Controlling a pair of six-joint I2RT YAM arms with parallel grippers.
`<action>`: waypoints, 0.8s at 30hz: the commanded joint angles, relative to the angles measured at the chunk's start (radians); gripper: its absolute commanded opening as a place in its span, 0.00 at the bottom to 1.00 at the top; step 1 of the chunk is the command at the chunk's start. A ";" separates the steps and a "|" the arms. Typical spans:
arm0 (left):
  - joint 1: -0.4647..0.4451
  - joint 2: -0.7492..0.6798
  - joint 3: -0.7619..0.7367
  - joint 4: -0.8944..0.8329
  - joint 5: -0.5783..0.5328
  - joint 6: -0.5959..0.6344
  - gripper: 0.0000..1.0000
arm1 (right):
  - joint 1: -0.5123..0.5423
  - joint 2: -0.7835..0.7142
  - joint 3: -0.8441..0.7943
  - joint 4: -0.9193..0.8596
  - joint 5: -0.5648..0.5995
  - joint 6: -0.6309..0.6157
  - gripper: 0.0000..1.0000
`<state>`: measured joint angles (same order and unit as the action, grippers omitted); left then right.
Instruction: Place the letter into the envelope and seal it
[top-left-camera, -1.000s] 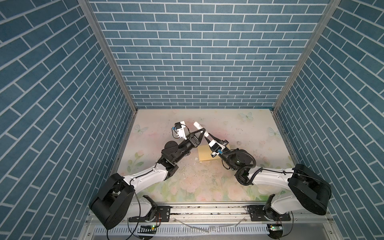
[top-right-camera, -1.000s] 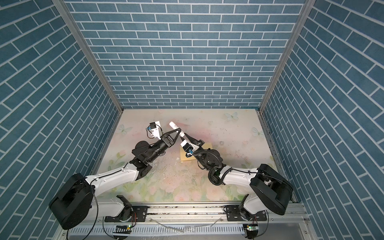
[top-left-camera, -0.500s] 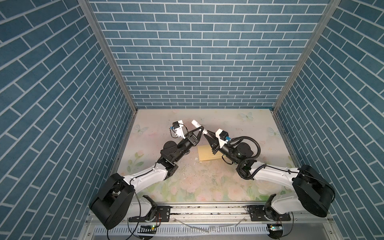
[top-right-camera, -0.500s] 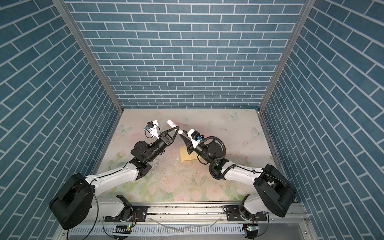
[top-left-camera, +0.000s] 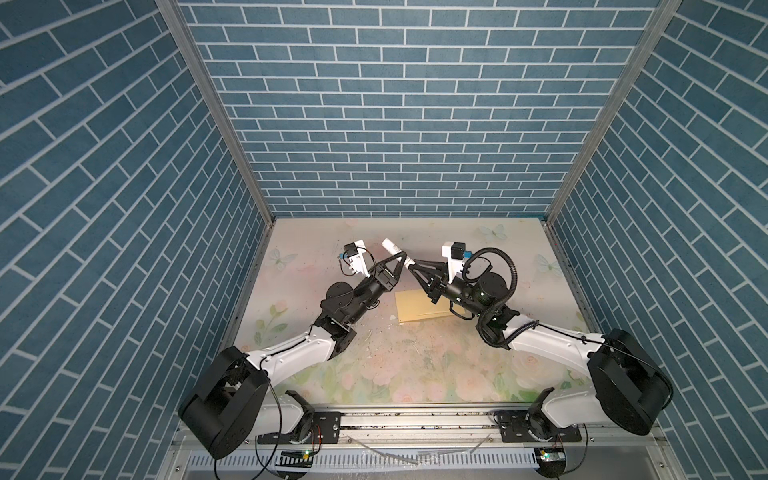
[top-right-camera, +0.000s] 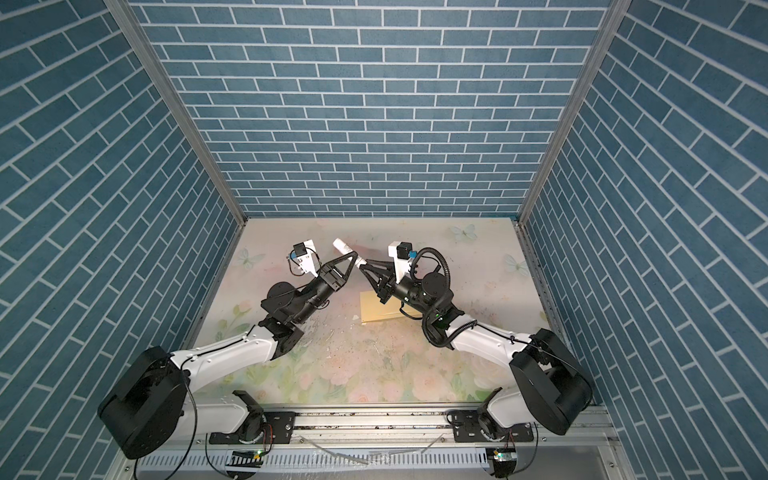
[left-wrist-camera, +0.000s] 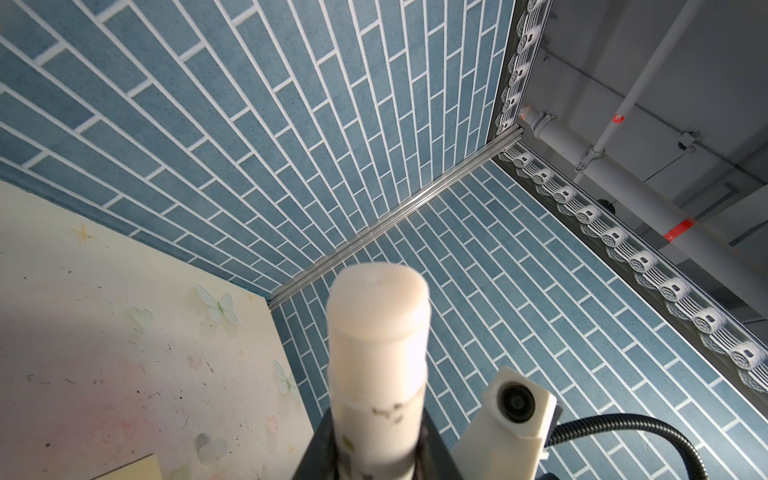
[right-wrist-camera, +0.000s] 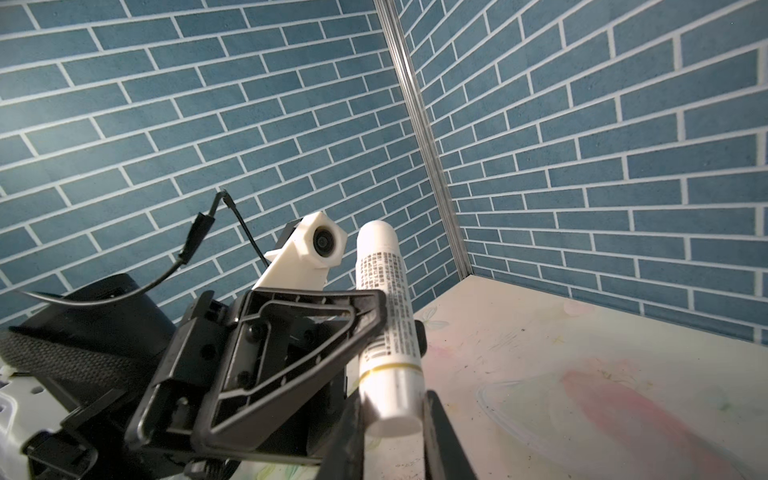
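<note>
A white glue stick (top-left-camera: 392, 247) (top-right-camera: 343, 246) hangs tilted above the table, with my left gripper (top-left-camera: 400, 261) (top-right-camera: 352, 260) shut on its body. In the left wrist view the glue stick (left-wrist-camera: 377, 332) stands up out of my left gripper (left-wrist-camera: 376, 419). My right gripper (top-left-camera: 411, 267) (top-right-camera: 363, 266) meets it from the right, shut on the lower cap end of the glue stick (right-wrist-camera: 384, 299), which sits between the tips of my right gripper (right-wrist-camera: 392, 415). The yellow envelope (top-left-camera: 415, 306) (top-right-camera: 374, 311) lies flat below both. The letter is out of view.
Blue brick walls close in the floral table (top-left-camera: 415, 365) on three sides. The right arm's cable loop (top-left-camera: 505, 266) rises above its wrist. Small scraps and specks lie on the table in front of the envelope.
The right arm has swung back to the right and turned its wrist, uncovering more of the envelope, while its fingertips stay at the stick's lower end. The left gripper has barely moved.
</note>
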<state>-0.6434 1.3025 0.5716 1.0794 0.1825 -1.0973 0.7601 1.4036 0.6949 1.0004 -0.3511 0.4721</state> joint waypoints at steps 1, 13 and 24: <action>-0.015 -0.001 -0.018 0.005 0.062 0.001 0.00 | -0.021 -0.047 0.012 0.061 0.064 -0.063 0.33; -0.015 0.010 0.021 -0.035 0.084 -0.179 0.00 | 0.073 -0.100 -0.180 0.227 0.211 -0.729 0.56; -0.015 0.023 0.036 -0.030 0.101 -0.202 0.00 | 0.155 0.065 -0.099 0.396 0.381 -0.775 0.52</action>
<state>-0.6548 1.3224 0.5816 1.0256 0.2630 -1.2942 0.9070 1.4467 0.5438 1.2942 -0.0494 -0.2443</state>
